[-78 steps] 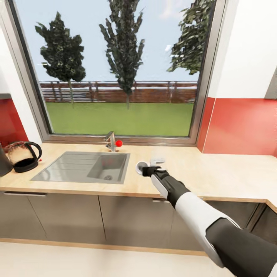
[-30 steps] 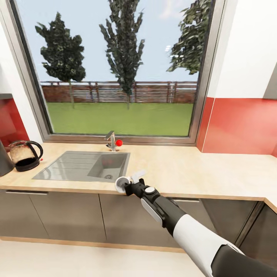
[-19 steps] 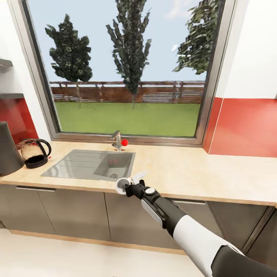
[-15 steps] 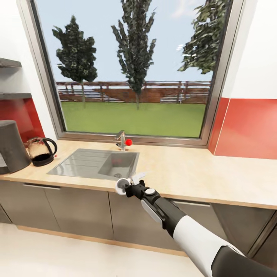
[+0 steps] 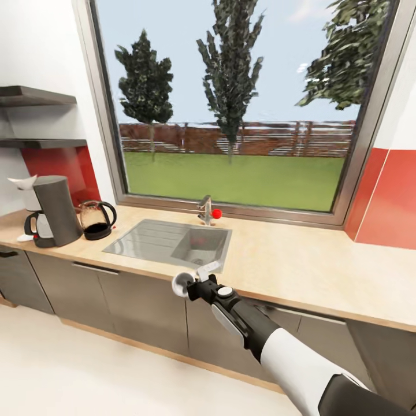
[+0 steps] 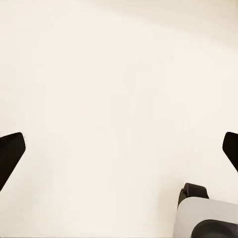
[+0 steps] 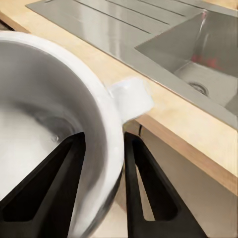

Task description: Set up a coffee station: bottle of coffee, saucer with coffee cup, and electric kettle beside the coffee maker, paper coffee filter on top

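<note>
My right gripper (image 5: 193,286) is shut on the white coffee cup (image 5: 181,283), held in the air just off the countertop's (image 5: 300,271) front edge, in front of the sink. In the right wrist view, two black fingers (image 7: 141,168) pinch the coffee cup's wall (image 7: 94,109), its handle (image 7: 131,96) pointing toward the sink. Far left on the counter stands the coffee maker (image 5: 55,211) with the white paper coffee filter (image 5: 22,184) on top. The electric kettle (image 5: 96,219) sits beside it, and a flat white saucer (image 5: 25,237) lies at its base. My left gripper (image 6: 121,148) is open over pale floor.
A steel sink (image 5: 173,242) with a tap (image 5: 205,209) lies in the counter under a large window. Two dark shelf boards (image 5: 34,95) hang on the wall above the coffee maker. Grey cabinet fronts (image 5: 133,300) run below the counter. Part of my base (image 6: 208,220) shows above the floor.
The cup was lifted off the counter and drawn back past its front edge. Since then the camera has swung left, bringing the coffee maker and shelves into view; the cup stays gripped.
</note>
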You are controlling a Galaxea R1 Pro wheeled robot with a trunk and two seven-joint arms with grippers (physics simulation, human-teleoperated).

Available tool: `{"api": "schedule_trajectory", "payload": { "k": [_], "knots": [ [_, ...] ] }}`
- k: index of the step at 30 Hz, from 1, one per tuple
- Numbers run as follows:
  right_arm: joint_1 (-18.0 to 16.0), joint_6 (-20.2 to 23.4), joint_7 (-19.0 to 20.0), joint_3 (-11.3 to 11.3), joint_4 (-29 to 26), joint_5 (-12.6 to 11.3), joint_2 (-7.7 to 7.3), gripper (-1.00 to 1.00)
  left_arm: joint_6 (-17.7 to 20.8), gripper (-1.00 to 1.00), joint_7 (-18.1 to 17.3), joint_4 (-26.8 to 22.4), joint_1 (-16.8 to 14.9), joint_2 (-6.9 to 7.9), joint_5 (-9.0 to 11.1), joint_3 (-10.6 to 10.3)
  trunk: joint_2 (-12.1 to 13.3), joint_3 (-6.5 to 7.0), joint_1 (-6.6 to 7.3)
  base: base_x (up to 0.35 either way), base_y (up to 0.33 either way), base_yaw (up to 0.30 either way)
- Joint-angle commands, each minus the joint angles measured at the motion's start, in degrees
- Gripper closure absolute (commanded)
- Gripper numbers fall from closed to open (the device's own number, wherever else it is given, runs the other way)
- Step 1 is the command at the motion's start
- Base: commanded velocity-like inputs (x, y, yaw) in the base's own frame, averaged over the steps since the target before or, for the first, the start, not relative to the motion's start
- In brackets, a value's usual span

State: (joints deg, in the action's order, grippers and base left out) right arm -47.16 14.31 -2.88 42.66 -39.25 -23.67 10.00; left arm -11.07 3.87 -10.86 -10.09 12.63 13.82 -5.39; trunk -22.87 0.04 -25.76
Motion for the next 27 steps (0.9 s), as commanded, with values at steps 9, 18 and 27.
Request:
{"api": "schedule_trajectory", "payload": {
  "k": [9,18,27],
  "knots": [
    [0.2,0.2,-0.3,0.1,-0.2,-0.4,0.0,1.0,-2.7,-1.0,0.4,-0.1,0.0,0.02,0.5,2.2,0.0,-0.02,-0.02,0.0,0.0,0.277],
    [0.2,0.2,-0.3,0.1,-0.3,-0.4,0.0,1.0,-4.3,-1.0,0.3,-0.8,-0.7,0.33,0.4,6.9,0.0,-0.02,-0.02,0.0,0.0,0.279],
    [0.2,0.2,-0.3,0.1,-0.2,-0.4,0.0,1.0,-4.3,-1.0,0.3,-0.2,-0.5,0.03,0.3,7.6,0.0,-0.02,-0.02,0.0,0.0,0.279]
  ]
}}
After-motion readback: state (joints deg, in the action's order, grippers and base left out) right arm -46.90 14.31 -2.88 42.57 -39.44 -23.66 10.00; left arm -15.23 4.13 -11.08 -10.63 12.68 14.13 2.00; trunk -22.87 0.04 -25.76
